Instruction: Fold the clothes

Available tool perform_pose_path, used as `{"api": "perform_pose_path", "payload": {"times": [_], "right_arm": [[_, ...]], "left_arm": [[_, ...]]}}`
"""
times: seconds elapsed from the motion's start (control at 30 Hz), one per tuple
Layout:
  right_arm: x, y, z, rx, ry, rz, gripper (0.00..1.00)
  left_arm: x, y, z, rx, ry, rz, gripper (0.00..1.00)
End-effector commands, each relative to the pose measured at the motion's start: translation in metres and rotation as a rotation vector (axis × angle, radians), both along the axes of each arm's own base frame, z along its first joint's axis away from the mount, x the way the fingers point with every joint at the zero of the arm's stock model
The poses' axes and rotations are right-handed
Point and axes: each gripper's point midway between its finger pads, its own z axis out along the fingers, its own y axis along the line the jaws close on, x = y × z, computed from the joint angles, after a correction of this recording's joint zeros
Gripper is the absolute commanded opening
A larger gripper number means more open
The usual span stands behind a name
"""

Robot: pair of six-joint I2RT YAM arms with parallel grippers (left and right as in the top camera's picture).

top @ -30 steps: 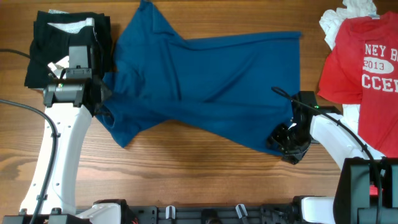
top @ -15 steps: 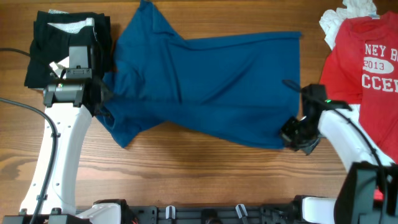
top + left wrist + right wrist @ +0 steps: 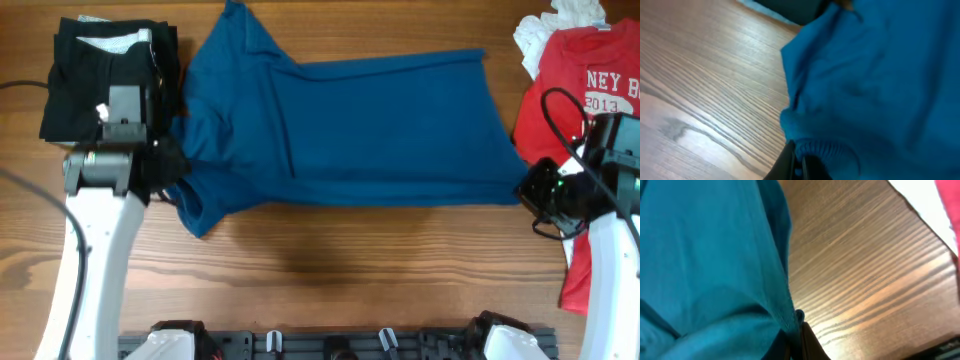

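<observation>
A dark-blue short-sleeved shirt [image 3: 340, 125] lies spread across the middle of the wooden table, pulled taut left to right. My left gripper [image 3: 172, 168] is shut on its left edge, near a sleeve; the left wrist view shows blue cloth [image 3: 875, 80] pinched between the fingers [image 3: 786, 162]. My right gripper [image 3: 530, 185] is shut on the shirt's lower right corner, and the right wrist view shows the blue hem [image 3: 715, 255] clamped in the fingers [image 3: 807, 340]. A red T-shirt [image 3: 585, 110] with white lettering lies at the far right over a white piece [image 3: 545, 30].
A folded black piece [image 3: 95, 70] with a white strip sits at the back left, just behind my left arm. Bare wood [image 3: 330, 270] stretches in front of the blue shirt. The rail [image 3: 330, 345] runs along the table's near edge.
My right gripper shut on the shirt's lower right corner and drew it out to the right, toward the red T-shirt. The shirt's lower edge is now straight. The left gripper shifted slightly.
</observation>
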Motion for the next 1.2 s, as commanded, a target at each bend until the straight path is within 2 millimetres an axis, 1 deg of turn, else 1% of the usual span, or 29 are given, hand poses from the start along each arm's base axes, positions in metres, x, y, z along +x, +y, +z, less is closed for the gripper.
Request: {"api": "perform_pose_path", "payload": {"times": [0.0,0.07,0.1,0.17,0.27,0.33,0.4,0.5,0.57,0.63,0.77,0.8,0.83,0.93,1.03,1.1,1.17], "right_arm": [[-0.01,-0.003,0.022,-0.057,-0.056,0.015,0.04],[-0.018,-0.001,0.028,-0.068,-0.074,0.03,0.04],[-0.022,0.0,0.031,-0.075,-0.081,0.03,0.04],[-0.03,0.0,0.036,-0.092,-0.082,0.025,0.04],[-0.043,-0.002,0.045,-0.122,-0.072,0.014,0.04],[-0.047,-0.003,0.051,-0.138,-0.077,0.009,0.04],[-0.049,-0.007,0.051,-0.161,-0.072,0.0,0.04],[-0.043,-0.015,0.05,-0.194,-0.06,-0.014,0.04],[-0.03,-0.019,0.047,-0.189,-0.067,-0.014,0.04],[-0.018,-0.02,0.04,-0.173,-0.057,-0.005,0.04],[0.003,-0.027,0.016,-0.146,0.023,0.001,0.04],[0.008,-0.029,0.009,-0.14,0.042,0.002,0.04],[0.013,-0.031,0.003,-0.132,0.059,0.003,0.04],[0.031,-0.031,-0.014,-0.094,0.077,0.012,0.04],[0.048,-0.034,-0.03,-0.073,0.088,0.017,0.04],[0.054,-0.034,-0.041,-0.057,0.107,0.02,0.04],[0.059,-0.032,-0.052,-0.029,0.123,0.026,0.04]], "left_arm": [[-0.021,-0.025,0.036,-0.013,-0.109,-0.123,0.04],[-0.03,-0.033,0.048,-0.018,-0.15,-0.16,0.04],[-0.038,-0.039,0.056,-0.023,-0.179,-0.187,0.04],[-0.051,-0.044,0.064,-0.032,-0.205,-0.211,0.04],[-0.072,-0.045,0.07,-0.057,-0.226,-0.2,0.04],[-0.082,-0.043,0.072,-0.067,-0.227,-0.185,0.04],[-0.087,-0.042,0.071,-0.067,-0.22,-0.187,0.04],[-0.082,-0.042,0.068,-0.061,-0.206,-0.184,0.04],[-0.068,-0.044,0.065,-0.048,-0.202,-0.181,0.04],[-0.048,-0.047,0.061,-0.038,-0.2,-0.183,0.04],[0.006,-0.053,0.037,0.013,-0.173,-0.179,0.04],[0.026,-0.055,0.029,0.034,-0.174,-0.189,0.04],[0.042,-0.055,0.022,0.05,-0.183,-0.179,0.04],[0.08,-0.057,0.005,0.08,-0.217,-0.157,0.04],[0.109,-0.061,-0.007,0.081,-0.256,-0.147,0.04],[0.123,-0.062,-0.013,0.078,-0.28,-0.14,0.04],[0.13,-0.061,-0.015,0.076,-0.294,-0.133,0.04]]}}
